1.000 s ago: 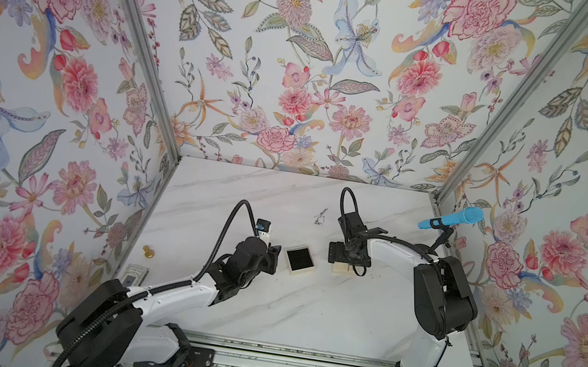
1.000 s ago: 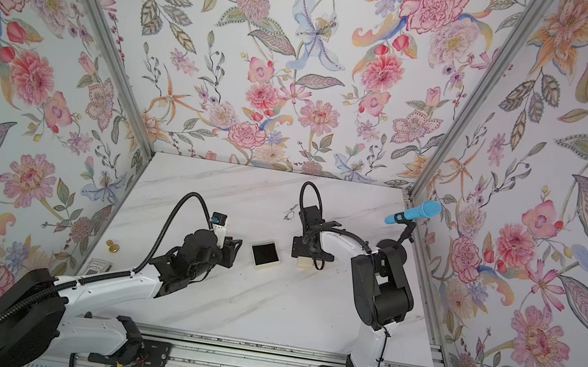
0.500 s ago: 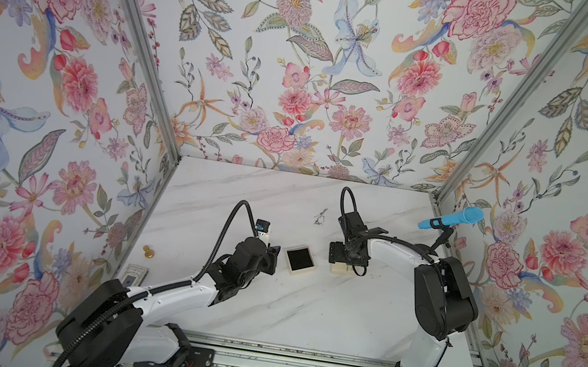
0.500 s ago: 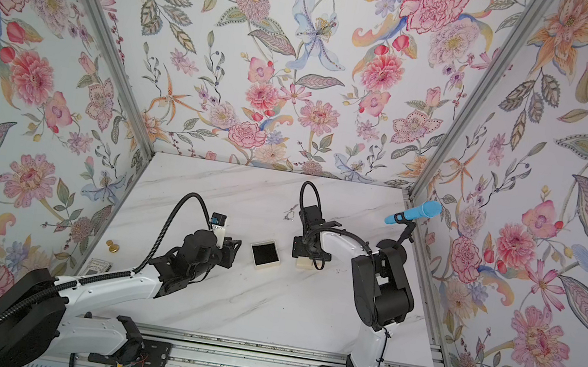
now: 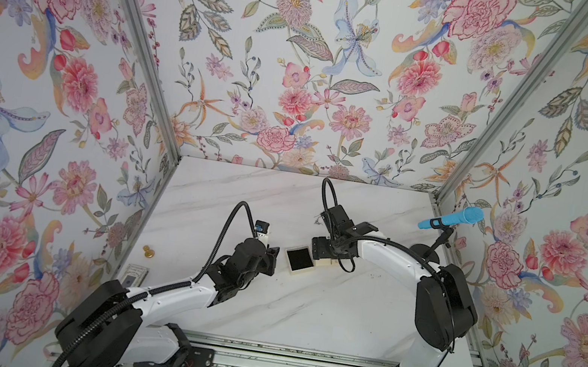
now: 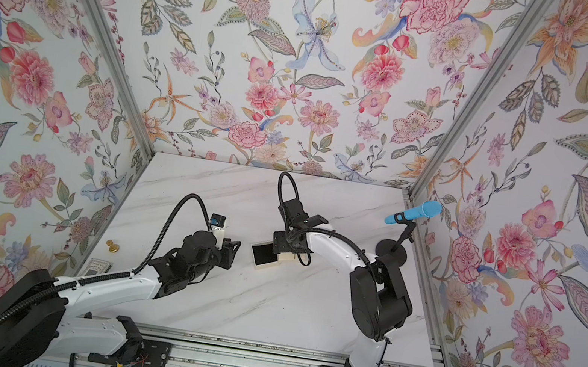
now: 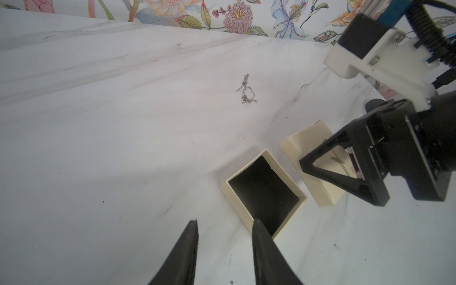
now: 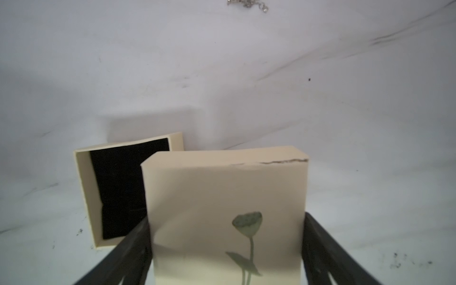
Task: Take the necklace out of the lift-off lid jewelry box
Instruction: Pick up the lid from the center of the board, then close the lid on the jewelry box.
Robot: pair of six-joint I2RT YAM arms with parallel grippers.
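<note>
While my right gripper (image 8: 227, 219) straddles the cream lid (image 8: 222, 192), I see its black fingers (image 8: 138, 237) pressed against two opposite sides, so it is gripping the lid; the lid sits just beside the open box (image 7: 264, 192), which shows its black lining; the necklace (image 7: 245, 91) lies bunched on the marble table (image 7: 123, 123), well apart from the box, toward the back wall; my left gripper (image 7: 225, 223) hovers near the box, narrowly parted, holding nothing.
</note>
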